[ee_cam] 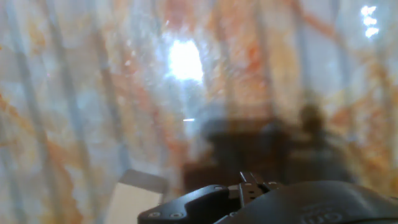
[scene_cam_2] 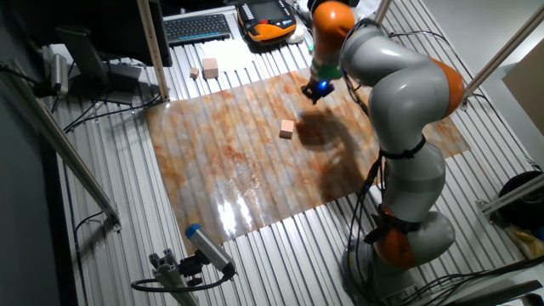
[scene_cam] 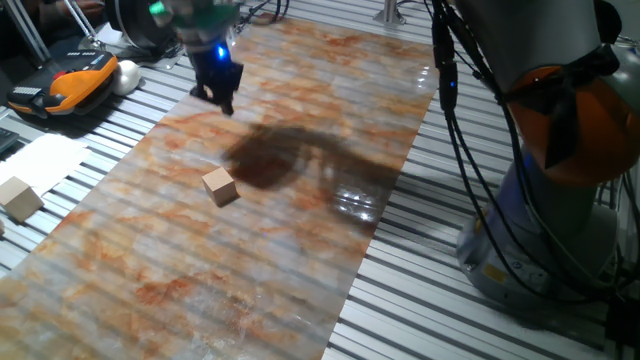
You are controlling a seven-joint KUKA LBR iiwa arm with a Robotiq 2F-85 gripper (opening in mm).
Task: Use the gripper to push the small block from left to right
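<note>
table: ribbed metal slats (scene_cam: 500,320) | marbled orange mat (scene_cam: 250,260) | keyboard (scene_cam_2: 197,28) behind

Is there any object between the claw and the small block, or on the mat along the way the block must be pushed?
Nothing visible. Only bare marbled mat lies between the claw and the small block, apart from the arm's shadow; no object sits around the block.

marbled mat (scene_cam: 300,250), larger pale block (scene_cam: 20,198), keyboard (scene_cam_2: 198,28), orange pendant (scene_cam: 70,82)

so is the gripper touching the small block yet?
Apart. One fixed view shows bare mat between the gripper and the small block.
</note>
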